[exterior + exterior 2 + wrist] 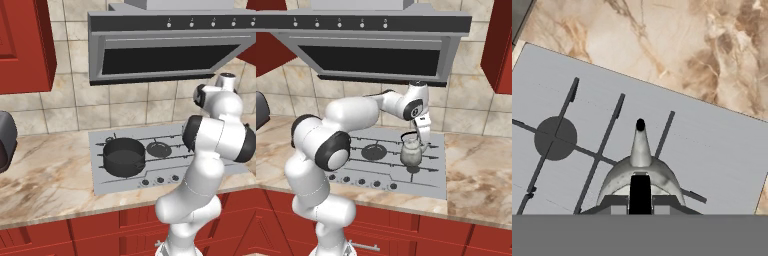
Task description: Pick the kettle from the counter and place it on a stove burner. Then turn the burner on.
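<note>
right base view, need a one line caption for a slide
Claw shut on the kettle handle, holding it over the grey cooktop.

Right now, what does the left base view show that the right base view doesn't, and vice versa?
Left base view: a black pot sits on the left side of the cooktop.

Right base view: the kettle hangs over the cooktop's right side, above a burner, its handle pinched in the fingers of the gripper.

Both: the cooktop, its row of knobs along the front edge, the range hood, the marbled counter, red cabinets and the white arm.
</note>
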